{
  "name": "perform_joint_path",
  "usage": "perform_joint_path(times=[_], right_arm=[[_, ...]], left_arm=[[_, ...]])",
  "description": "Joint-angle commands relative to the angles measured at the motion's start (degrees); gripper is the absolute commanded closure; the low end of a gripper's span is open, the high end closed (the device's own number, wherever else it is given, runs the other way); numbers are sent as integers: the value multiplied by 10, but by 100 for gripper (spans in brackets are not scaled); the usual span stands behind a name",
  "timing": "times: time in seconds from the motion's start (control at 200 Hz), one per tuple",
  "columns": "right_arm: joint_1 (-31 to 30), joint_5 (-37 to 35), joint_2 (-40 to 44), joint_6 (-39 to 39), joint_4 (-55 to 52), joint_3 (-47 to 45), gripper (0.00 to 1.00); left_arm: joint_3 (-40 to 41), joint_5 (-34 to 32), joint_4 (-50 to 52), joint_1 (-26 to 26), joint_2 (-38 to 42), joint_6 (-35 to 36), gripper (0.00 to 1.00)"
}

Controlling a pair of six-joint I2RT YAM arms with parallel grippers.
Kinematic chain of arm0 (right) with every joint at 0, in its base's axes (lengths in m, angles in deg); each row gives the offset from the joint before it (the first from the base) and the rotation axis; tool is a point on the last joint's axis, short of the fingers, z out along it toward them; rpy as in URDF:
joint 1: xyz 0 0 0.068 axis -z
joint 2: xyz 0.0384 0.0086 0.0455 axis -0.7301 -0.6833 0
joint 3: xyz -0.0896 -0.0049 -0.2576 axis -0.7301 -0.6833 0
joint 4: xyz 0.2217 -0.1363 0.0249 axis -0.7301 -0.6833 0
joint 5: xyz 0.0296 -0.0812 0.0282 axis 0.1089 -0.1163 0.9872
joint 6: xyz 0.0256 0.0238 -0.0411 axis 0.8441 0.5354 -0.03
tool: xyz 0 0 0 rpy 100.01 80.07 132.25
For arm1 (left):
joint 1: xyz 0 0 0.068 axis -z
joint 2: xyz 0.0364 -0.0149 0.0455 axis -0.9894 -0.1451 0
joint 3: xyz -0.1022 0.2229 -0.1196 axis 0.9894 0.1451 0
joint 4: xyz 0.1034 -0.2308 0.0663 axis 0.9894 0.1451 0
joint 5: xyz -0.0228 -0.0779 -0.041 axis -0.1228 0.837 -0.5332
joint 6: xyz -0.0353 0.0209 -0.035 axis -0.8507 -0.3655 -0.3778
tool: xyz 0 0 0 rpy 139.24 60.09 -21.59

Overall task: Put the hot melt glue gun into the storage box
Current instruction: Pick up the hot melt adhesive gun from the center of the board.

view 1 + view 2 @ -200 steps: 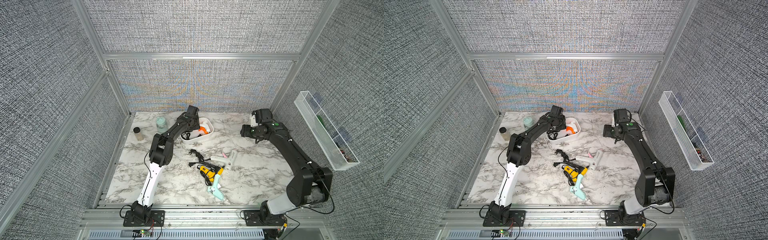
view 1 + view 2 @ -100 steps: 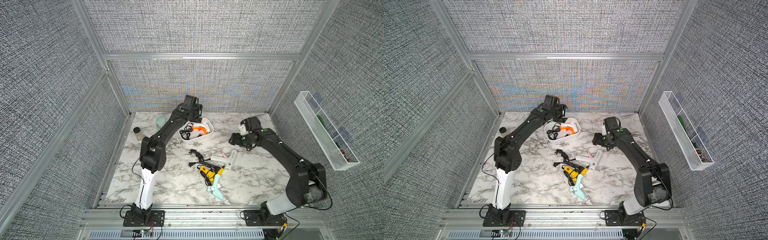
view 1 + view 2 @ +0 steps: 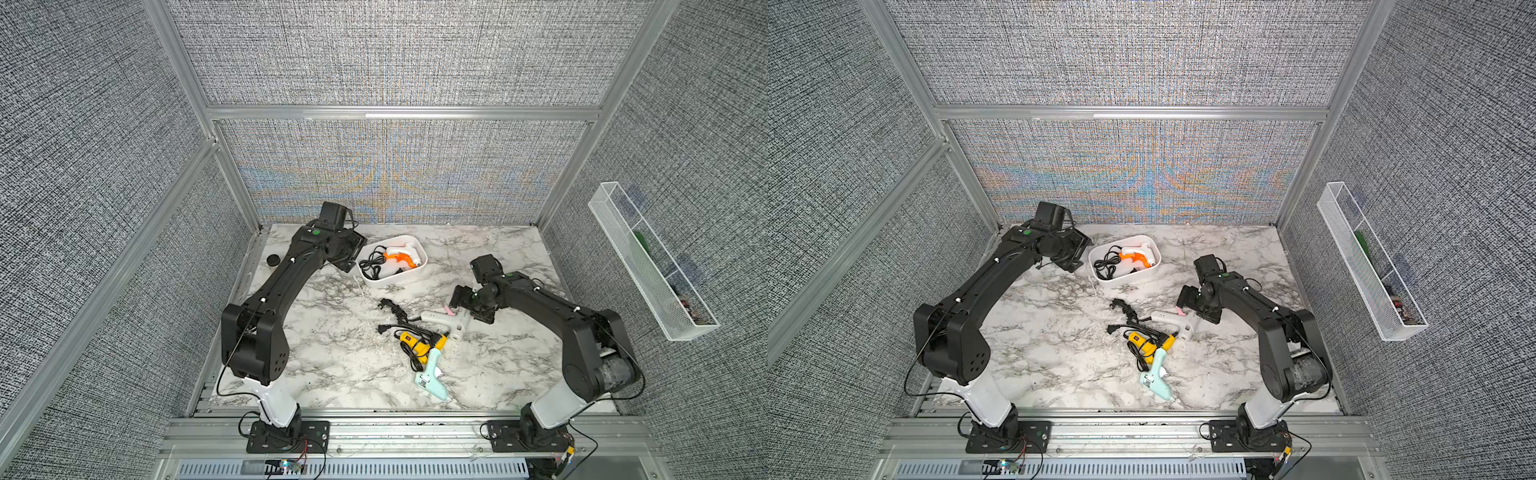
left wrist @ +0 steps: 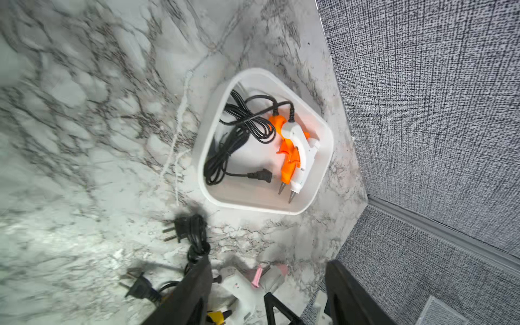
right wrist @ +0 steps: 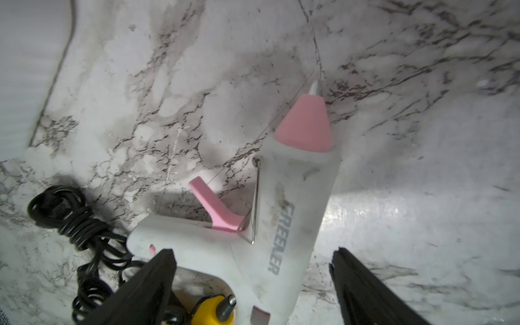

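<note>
While L claw point(image 3: 351, 257) hangs wide by storage box point(image 3: 392, 283), R claw point(image 5: 253, 251) tilts wide over pink-tip glue gun point(image 5: 292, 202).

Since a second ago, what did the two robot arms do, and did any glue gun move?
The left gripper drew back from the shallow white plastic storage box, open and empty. The right gripper swung from the back of the table down over the white glue gun with the pink tip, jaws open either side, not gripping. The box, yellow glue gun and mint glue gun stayed put.
</note>
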Motion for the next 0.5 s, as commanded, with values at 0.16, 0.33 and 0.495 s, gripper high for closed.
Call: perform_joint_path(times=[0.16,0.33,0.495], right_arm=[[0,-37,-46,10,12,14,12],[1,-52,-53,8,14,12,29],[4,-55,-58,5,21,-1,55]], left_arm=[[16,-24,51,-28,47,74,31],[23,-16,52,-36,46,77,31],[29,-13,51,-40,46,79,31]])
